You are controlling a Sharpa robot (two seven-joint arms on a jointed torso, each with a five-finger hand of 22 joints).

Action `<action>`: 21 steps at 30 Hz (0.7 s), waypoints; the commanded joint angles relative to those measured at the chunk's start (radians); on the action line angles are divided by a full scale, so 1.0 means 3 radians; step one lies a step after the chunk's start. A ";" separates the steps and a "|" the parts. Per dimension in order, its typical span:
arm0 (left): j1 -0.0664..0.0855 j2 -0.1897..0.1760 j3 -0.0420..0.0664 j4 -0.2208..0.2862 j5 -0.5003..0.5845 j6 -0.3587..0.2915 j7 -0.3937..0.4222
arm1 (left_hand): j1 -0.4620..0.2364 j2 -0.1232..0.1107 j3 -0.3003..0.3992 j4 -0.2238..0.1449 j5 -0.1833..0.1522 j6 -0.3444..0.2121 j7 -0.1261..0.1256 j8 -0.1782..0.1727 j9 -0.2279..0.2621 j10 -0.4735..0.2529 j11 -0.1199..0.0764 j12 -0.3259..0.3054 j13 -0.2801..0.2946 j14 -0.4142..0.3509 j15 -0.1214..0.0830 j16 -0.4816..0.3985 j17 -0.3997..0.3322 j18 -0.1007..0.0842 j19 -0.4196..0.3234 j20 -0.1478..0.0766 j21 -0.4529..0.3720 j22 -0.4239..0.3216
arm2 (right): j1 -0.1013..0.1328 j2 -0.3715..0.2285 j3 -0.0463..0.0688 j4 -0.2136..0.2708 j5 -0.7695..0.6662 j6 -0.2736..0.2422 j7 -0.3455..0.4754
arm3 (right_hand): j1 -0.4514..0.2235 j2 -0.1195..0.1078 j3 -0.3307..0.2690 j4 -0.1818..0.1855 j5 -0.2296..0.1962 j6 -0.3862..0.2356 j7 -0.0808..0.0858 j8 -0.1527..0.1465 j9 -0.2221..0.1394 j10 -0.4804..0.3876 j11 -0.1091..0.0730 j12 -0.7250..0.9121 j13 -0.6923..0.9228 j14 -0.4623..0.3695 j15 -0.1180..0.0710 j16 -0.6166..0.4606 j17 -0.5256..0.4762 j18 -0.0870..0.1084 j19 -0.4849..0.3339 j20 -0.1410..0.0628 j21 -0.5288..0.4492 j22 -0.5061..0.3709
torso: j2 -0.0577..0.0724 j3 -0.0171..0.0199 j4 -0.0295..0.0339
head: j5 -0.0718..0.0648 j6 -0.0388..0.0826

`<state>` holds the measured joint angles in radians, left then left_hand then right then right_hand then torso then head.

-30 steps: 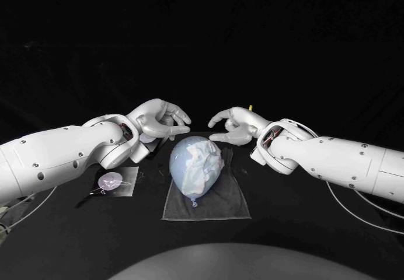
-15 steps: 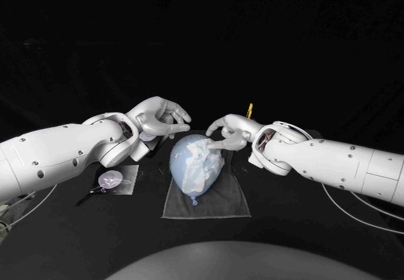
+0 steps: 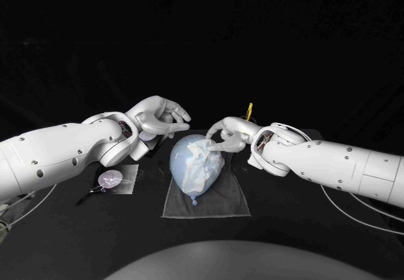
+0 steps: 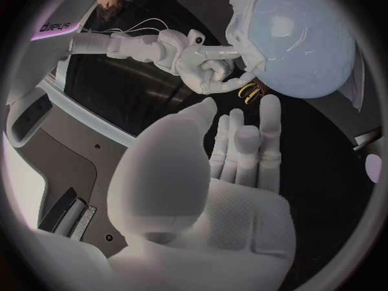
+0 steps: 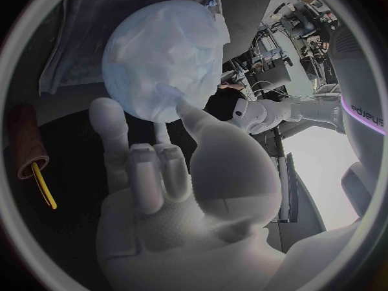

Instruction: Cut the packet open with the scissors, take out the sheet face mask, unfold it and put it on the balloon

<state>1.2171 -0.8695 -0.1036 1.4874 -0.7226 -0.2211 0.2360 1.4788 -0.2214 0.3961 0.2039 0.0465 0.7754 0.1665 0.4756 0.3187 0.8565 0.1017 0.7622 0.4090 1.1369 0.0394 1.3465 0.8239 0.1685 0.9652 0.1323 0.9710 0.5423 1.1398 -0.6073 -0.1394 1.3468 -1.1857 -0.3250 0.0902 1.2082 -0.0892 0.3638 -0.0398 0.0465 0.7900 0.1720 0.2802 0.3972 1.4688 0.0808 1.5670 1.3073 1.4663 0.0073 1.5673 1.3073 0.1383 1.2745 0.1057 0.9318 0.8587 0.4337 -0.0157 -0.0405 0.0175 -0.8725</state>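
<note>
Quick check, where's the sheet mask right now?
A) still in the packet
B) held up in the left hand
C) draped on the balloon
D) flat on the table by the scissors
C: the crumpled white sheet mask lies over the balloon, which rests on the grey cloth; the right hand touches the mask's far edge, and the left hand holds nothing.

We look down on a wide black table (image 3: 93, 233) backed by a plain black backdrop (image 3: 202, 41) (where they meet, we cannot tell).
</note>
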 commanded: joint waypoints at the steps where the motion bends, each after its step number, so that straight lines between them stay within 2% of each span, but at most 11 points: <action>1: 0.0000 0.0000 0.0003 0.0003 0.0030 0.0004 0.0048 | 0.0030 0.0005 -0.0004 -0.0018 0.0006 0.0023 0.0003 -0.0015 -0.0002 0.0021 -0.0006 0.0021 0.0000 0.0024 -0.0008 0.0018 0.0005 0.0056 0.0028 0.0000 0.0011 0.0003 | -0.0008 0.0004 -0.0001 0.0013 -0.0095 -0.0038 -0.0011 | 0.0035 0.0031 -0.0018 -0.0005 0.0006 0.0072 -0.0006 -0.0019 -0.0012 0.0340 0.0010 0.0013 0.0878 0.0348 0.0008 0.0012 0.0878 0.0027 0.0014 0.0007 0.0030 0.0032 | 0.0001 0.0001 0.0000 | -0.0002 0.0000; 6: 0.0000 0.0001 0.0003 0.0003 0.0038 0.0012 0.0046 | 0.0030 0.0009 -0.0004 -0.0018 0.0006 0.0028 0.0002 -0.0015 -0.0005 0.0027 -0.0008 0.0028 0.0001 0.0035 -0.0010 0.0025 0.0018 0.0056 0.0032 -0.0002 0.0015 0.0004 | -0.0019 0.0014 -0.0001 0.0013 -0.0156 -0.0043 -0.0025 | 0.0058 0.0067 -0.0012 -0.0002 0.0006 0.0143 -0.0016 -0.0026 -0.0028 0.0340 0.0001 0.0013 0.0878 0.0348 0.0001 0.0012 0.0878 0.0026 0.0020 0.0003 0.0042 0.0048 | -0.0003 -0.0002 0.0001 | -0.0007 0.0000; 10: 0.0000 0.0001 0.0003 0.0004 0.0041 0.0018 0.0044 | 0.0031 0.0010 -0.0003 -0.0019 0.0006 0.0029 0.0001 -0.0016 -0.0006 0.0030 -0.0010 0.0032 0.0001 0.0042 -0.0012 0.0029 0.0028 0.0055 0.0034 -0.0003 0.0016 0.0005 | -0.0035 0.0031 -0.0005 -0.0006 -0.0199 -0.0007 -0.0049 | 0.0058 0.0072 -0.0012 0.0001 0.0006 0.0153 -0.0017 -0.0029 -0.0032 0.0340 0.0000 0.0013 0.0878 0.0348 0.0000 0.0012 0.0878 0.0026 0.0020 0.0002 0.0044 0.0050 | -0.0001 -0.0001 0.0000 | -0.0012 0.0000; 13: 0.0000 0.0001 0.0003 0.0005 0.0043 0.0023 0.0043 | 0.0031 0.0010 -0.0003 -0.0019 0.0006 0.0030 0.0001 -0.0016 -0.0006 0.0032 -0.0010 0.0033 0.0002 0.0046 -0.0012 0.0031 0.0033 0.0055 0.0035 -0.0004 0.0017 0.0006 | -0.0056 0.0039 -0.0007 -0.0010 -0.0243 -0.0013 -0.0060 | 0.0073 0.0105 -0.0003 0.0007 0.0006 0.0225 -0.0034 -0.0032 -0.0045 0.0340 -0.0013 0.0013 0.0878 0.0348 -0.0010 0.0012 0.0878 0.0025 0.0023 -0.0004 0.0051 0.0063 | 0.0000 0.0001 0.0002 | -0.0011 0.0000; 17: 0.0000 0.0001 0.0003 0.0005 0.0044 0.0029 0.0041 | 0.0031 0.0010 -0.0003 -0.0019 0.0006 0.0030 0.0001 -0.0016 -0.0006 0.0032 -0.0010 0.0033 0.0002 0.0046 -0.0012 0.0031 0.0033 0.0055 0.0035 -0.0004 0.0017 0.0006 | -0.0074 0.0040 -0.0008 0.0002 -0.0278 -0.0086 -0.0058 | 0.0162 0.0187 0.0069 -0.0027 0.0007 0.0390 -0.0087 0.0005 -0.0049 0.0340 -0.0057 0.0013 0.0878 0.0348 -0.0042 0.0012 0.0878 0.0024 0.0035 -0.0026 0.0075 0.0094 | -0.0002 0.0000 0.0001 | -0.0010 0.0000; 21: 0.0000 0.0000 0.0002 0.0005 0.0045 0.0034 0.0039 | 0.0031 0.0010 -0.0003 -0.0019 0.0006 0.0030 0.0001 -0.0016 -0.0006 0.0032 -0.0010 0.0033 0.0002 0.0046 -0.0012 0.0031 0.0033 0.0055 0.0035 -0.0004 0.0017 0.0006 | -0.0085 0.0035 -0.0009 0.0012 -0.0302 -0.0220 -0.0047 | 0.0297 0.0291 0.0186 -0.0112 0.0007 0.0641 -0.0183 0.0105 -0.0018 0.0340 -0.0139 0.0013 0.0878 0.0348 -0.0108 0.0012 0.0878 0.0021 0.0053 -0.0076 0.0109 0.0137 | -0.0004 -0.0001 0.0002 | -0.0012 0.0000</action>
<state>1.2171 -0.8699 -0.1036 1.4878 -0.7162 -0.2201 0.2360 1.4788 -0.2214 0.3961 0.2039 0.0465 0.7753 0.1662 0.4756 0.3174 0.8601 0.0983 0.7665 0.4090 1.1404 0.0359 1.3504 0.8337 0.1779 0.9686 0.1289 0.9710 0.5431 1.1180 -0.5970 -0.1400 1.3483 -1.2430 -0.3533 0.0837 1.2940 -0.0033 0.4123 -0.0733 0.0463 0.9739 0.1197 0.3088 0.3902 1.4666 0.0424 1.5674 1.3081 1.4649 -0.0204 1.5640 1.3082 0.1355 1.2909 0.0901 0.9608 0.8982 0.4331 -0.0157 -0.0400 0.0140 -0.8727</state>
